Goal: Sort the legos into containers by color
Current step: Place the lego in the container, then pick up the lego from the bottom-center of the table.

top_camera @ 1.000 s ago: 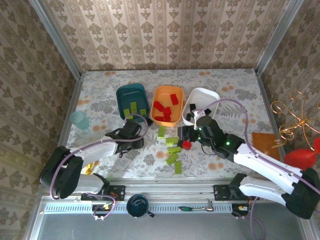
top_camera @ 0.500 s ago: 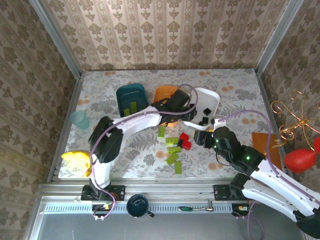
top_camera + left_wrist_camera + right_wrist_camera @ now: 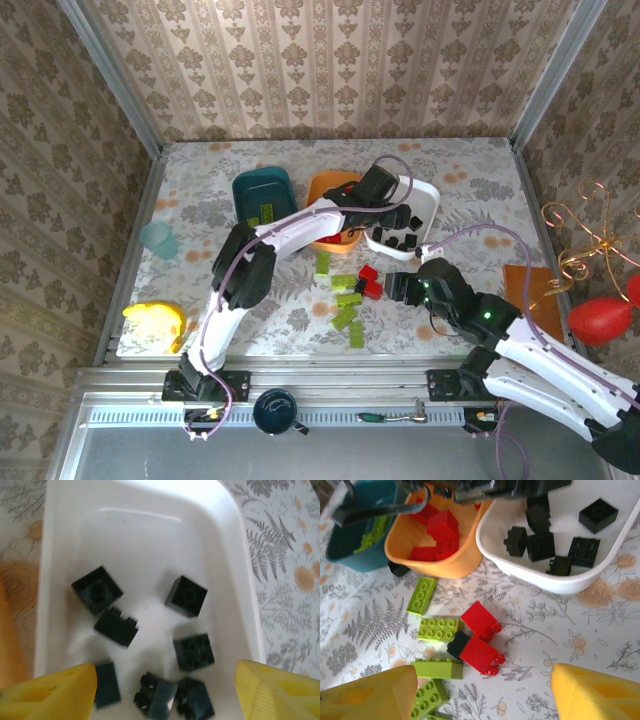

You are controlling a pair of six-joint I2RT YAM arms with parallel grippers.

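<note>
The step in hand is the black-brick drop: the left gripper [image 3: 165, 692] hangs over the white tub [image 3: 142, 537] with its yellow fingers spread to the corners of its wrist view and nothing between them, so it is released and empty. Seven or so black bricks [image 3: 186, 595] lie on the tub floor, and one of them [image 3: 116, 626] is smeared with blur, which suggests it is tumbling to rest. The right gripper [image 3: 482, 692] hovers over the loose pile on the table [image 3: 555, 630], its fingers likewise wide apart and holding nothing. Just beneath it are two red bricks [image 3: 481, 621] side by side, with a small black piece [image 3: 456, 645] touching the nearer one. Lime green bricks [image 3: 437, 629] lie scattered to their left. The orange tub [image 3: 445, 565] already holds red bricks and the dark teal tub [image 3: 350, 555] some lime ones, so the sort looks well past half done, though the whole pile remains between the arms. Next, I judge, the right gripper must descend and close on one red brick alone — not the black piece beside it — then carry it to the orange tub, while the left arm clears the white tub so the two arms do not cross.
</note>
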